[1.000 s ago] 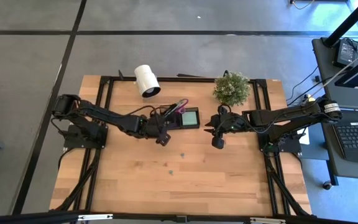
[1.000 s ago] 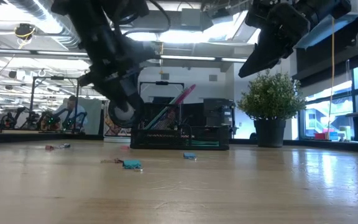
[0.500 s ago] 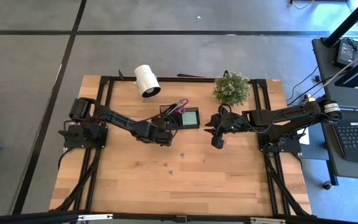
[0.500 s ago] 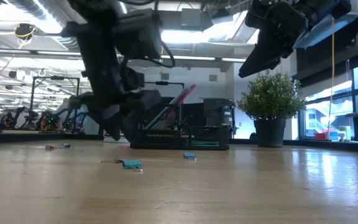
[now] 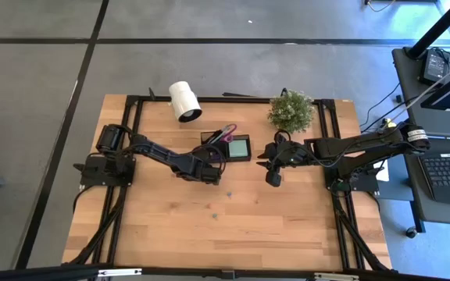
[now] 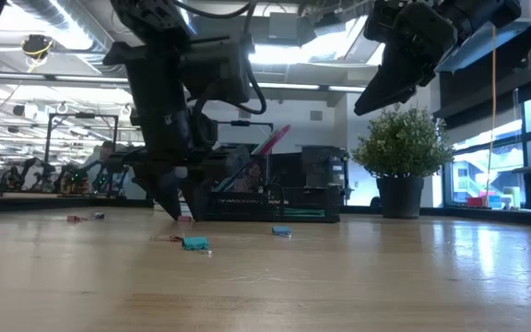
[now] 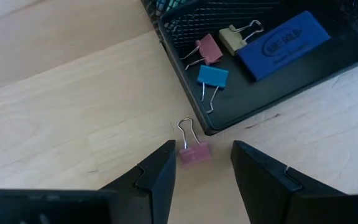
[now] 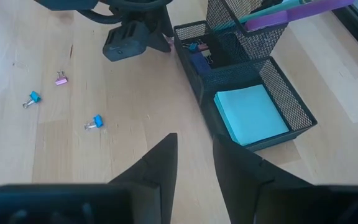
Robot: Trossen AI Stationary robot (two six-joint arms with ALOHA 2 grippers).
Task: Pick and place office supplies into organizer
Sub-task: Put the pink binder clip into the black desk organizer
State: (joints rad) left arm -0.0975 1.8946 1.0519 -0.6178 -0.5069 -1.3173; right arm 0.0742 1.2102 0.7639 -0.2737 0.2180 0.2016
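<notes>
One pink binder clip lies on the wooden surface, just outside the near corner of the black mesh organizer, which stands near the middle of the far edge. The left tool hangs low over this clip with its two fingers spread apart and nothing held between them; the clip body sits in the gap, slightly toward the tips. The clip's long axis, from wire handle to pink body, runs along the tool's reach, so the fingers bracket the body on its two short ends. A straight descent followed by closing appears sufficient for the grasp.

Inside the organizer's low compartment lie a pink clip, a blue clip, a cream clip and a blue eraser. Three further clips, two blue and one pink, lie loose on the surface toward its centre.

The right tool waits raised beside the organizer's sticky-pad compartment, fingers parted and empty. The left arm is clearly the nearer one.
</notes>
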